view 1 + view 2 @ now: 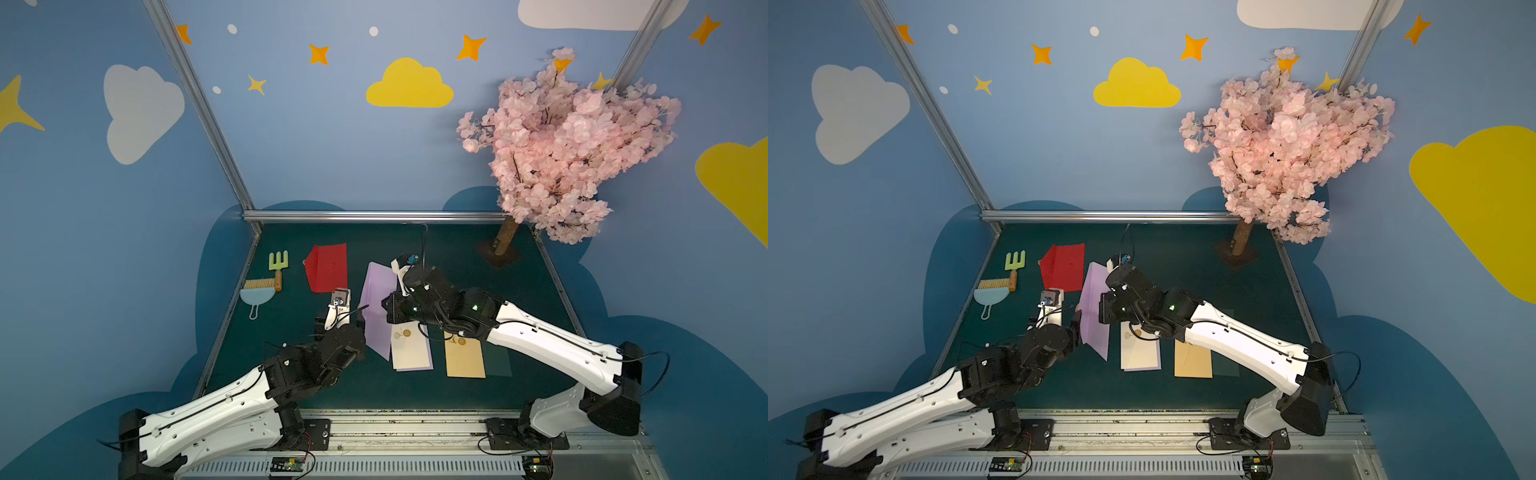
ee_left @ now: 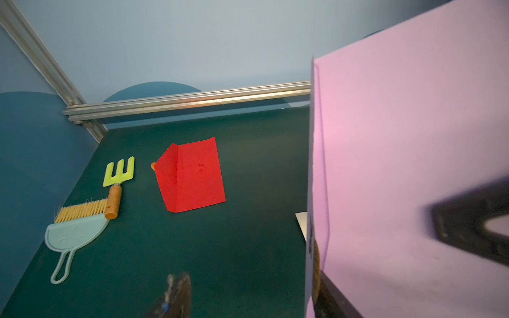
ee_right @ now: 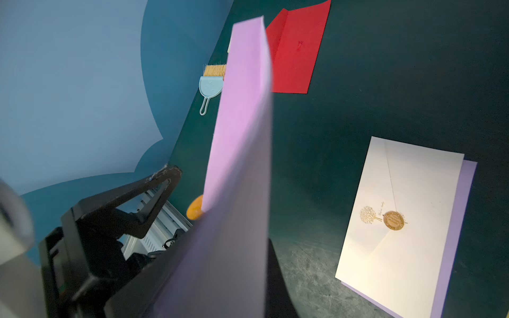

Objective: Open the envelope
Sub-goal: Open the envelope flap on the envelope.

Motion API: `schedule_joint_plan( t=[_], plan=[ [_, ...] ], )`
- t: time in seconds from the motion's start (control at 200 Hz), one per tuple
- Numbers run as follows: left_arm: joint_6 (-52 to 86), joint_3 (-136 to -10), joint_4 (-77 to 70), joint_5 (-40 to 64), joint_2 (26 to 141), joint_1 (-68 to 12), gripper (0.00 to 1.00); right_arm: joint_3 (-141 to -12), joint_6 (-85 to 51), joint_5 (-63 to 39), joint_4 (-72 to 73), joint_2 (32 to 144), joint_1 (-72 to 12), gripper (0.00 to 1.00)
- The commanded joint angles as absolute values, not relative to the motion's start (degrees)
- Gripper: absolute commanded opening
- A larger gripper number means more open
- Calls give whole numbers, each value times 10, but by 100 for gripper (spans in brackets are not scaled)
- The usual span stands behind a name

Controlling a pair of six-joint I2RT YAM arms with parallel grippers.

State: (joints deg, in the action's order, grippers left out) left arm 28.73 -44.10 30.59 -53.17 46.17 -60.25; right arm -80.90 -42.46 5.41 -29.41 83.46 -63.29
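The right gripper [image 1: 388, 309] pinches the purple envelope [image 1: 374, 299], held on edge above the desk's [image 1: 457, 266] middle, while the left gripper [image 2: 323, 260] stands wide open, one finger either side of the envelope's edge.

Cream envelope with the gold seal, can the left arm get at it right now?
Probably not directly. The lilac envelope, held up by the shut right gripper, hangs between the open left gripper and the cream envelope; the left arm would have to go around it.

Gold seal [image 3: 394, 220] on cream envelope [image 3: 418, 176] — lettering too small, unreadable
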Motion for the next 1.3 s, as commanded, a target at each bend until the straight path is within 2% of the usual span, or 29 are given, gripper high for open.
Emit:
schedule_joint_plan(
  t=[0.0,0.265,0.461,0.771,1.036,1.141,1.297],
  plan=[
    [298,-429,336,-543,437,-590,70,-786,-413,21,-250,803,-637,0],
    [299,-409,350,-527,392,-558,72,-757,-415,-82,-166,777,-639,0],
    [302,-391,340,-469,365,-505,74,-742,-433,-158,-97,777,-638,0],
    [251,-326,243,-288,244,-419,76,-722,-474,-242,1,800,-634,0],
    [249,-264,137,-120,160,-376,78,-715,-498,-267,42,815,-624,0],
    [251,-262,134,-111,158,-373,79,-710,-499,-269,44,817,-621,0],
    [259,-267,181,-159,127,-371,79,-696,-491,-263,24,796,-602,0]
  ],
)
